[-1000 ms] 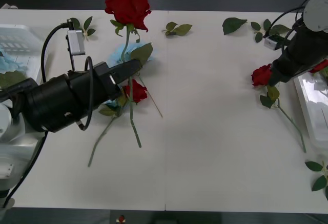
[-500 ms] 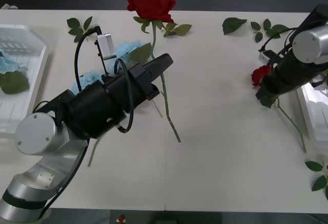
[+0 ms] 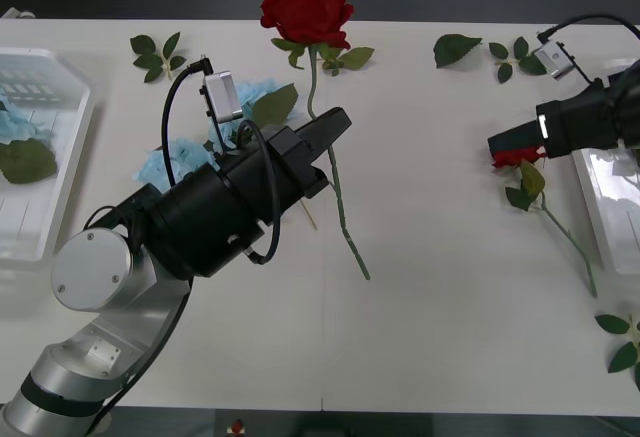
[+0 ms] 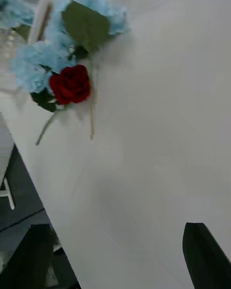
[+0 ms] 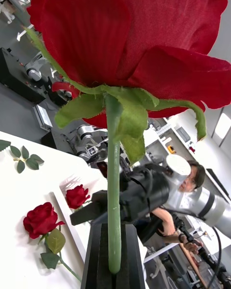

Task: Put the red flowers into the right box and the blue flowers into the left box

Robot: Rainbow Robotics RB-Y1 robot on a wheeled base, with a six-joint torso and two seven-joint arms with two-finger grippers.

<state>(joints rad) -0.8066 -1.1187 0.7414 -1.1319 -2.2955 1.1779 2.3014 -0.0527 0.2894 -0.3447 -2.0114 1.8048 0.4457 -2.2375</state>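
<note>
Since half a second ago, the deep-red artificial rose (image 3: 306, 5) has been carried slightly rightward by the left gripper (image 3: 333, 123), clamped on its green stem. The right gripper (image 3: 497, 144), beside another red rose (image 3: 515, 157), has swung to a slant. In the right wrist view its fingers are spread (nothing held). In the left wrist view the stem is pinched upright; it should be carried high across to the white ribbed tray (image 3: 610, 207).
</note>
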